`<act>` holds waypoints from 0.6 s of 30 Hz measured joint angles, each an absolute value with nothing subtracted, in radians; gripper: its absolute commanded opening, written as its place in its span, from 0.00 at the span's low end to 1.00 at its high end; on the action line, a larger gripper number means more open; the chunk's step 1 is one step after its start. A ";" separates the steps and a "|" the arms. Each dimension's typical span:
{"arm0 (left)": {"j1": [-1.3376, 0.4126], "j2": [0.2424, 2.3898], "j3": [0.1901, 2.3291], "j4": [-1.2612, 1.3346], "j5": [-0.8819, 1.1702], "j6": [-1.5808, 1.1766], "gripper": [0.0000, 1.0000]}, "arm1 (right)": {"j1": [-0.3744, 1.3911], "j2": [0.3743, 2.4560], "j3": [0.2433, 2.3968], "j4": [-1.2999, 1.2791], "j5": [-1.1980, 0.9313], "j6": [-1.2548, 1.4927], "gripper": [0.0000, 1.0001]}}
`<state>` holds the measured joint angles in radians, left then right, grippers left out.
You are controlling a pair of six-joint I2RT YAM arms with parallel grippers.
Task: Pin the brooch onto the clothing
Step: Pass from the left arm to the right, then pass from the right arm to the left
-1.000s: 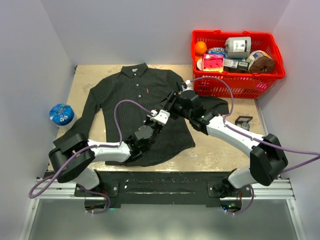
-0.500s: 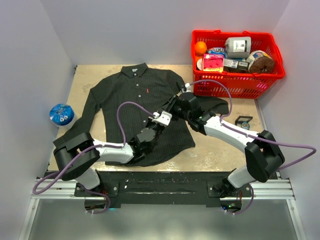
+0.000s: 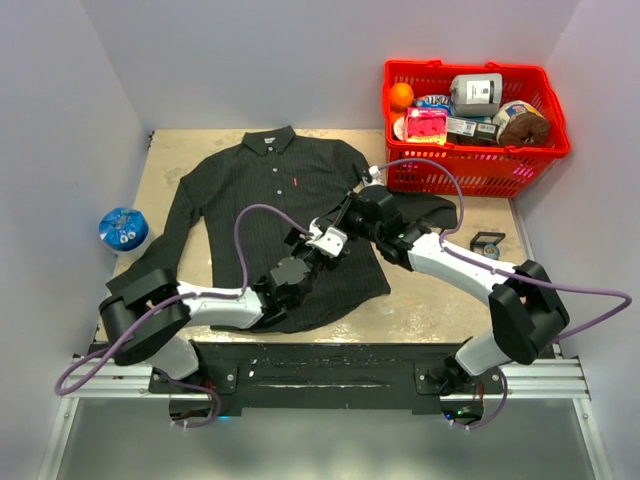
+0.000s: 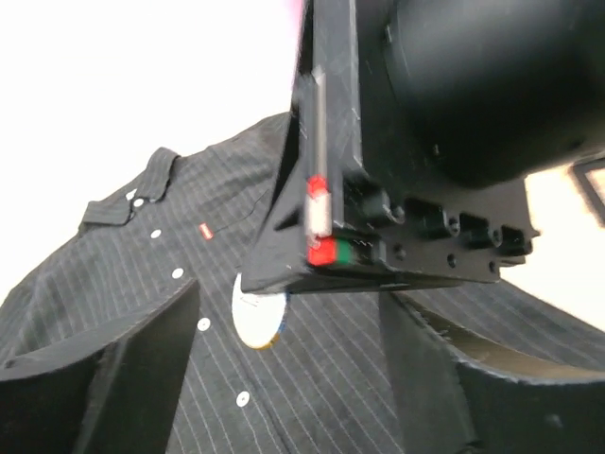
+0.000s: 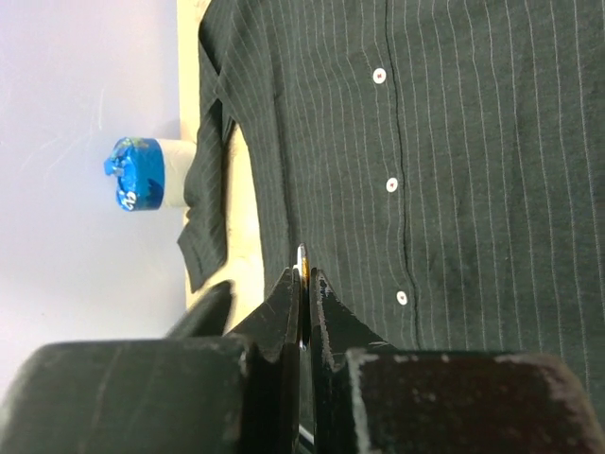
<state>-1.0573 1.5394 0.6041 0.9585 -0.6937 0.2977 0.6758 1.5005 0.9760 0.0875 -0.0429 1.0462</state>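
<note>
The clothing [image 3: 250, 190], a dark pinstriped shirt with pale buttons and a tiny red tag, lies flat on the table. Both grippers meet above its lower front. My right gripper [image 3: 336, 230] is shut on the brooch [image 4: 257, 317], a thin round white-backed disc that shows edge-on between its fingers [image 5: 302, 272] in the right wrist view. My left gripper [image 4: 293, 317] stands open, one finger on either side of the brooch and touching nothing. The shirt [image 4: 151, 284] spreads below the brooch; in the right wrist view its button placket [image 5: 391, 184] shows.
A red basket [image 3: 475, 172] full of groceries, with an orange [image 3: 401, 96], stands at the back right, close to the right arm. A blue-topped container [image 3: 123, 228] sits on the table at its left edge. A small black item [image 3: 487, 241] lies at the right.
My left gripper has opened and let go of the brooch. My right gripper has closed on it. Both arms stayed almost in place over the shirt.
</note>
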 measured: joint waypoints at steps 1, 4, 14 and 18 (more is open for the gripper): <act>-1.057 1.516 0.599 0.939 -0.683 0.287 0.94 | 0.676 1.501 0.976 0.087 -0.041 1.035 0.00; -1.048 1.412 0.578 0.860 -0.621 0.239 0.99 | 0.676 1.501 0.979 0.080 -0.036 0.998 0.00; -0.817 1.031 0.621 0.471 -0.212 -0.049 0.99 | 0.635 1.501 1.040 0.060 -0.055 0.829 0.00; -0.655 1.050 0.758 0.298 -0.016 -0.150 0.99 | 0.610 1.501 1.076 0.060 -0.102 0.756 0.00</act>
<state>-0.6548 1.0496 0.7578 0.2981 -0.0158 -0.1505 0.6098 1.5009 1.0763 0.0601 -0.1020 0.7559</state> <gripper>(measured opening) 0.992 0.025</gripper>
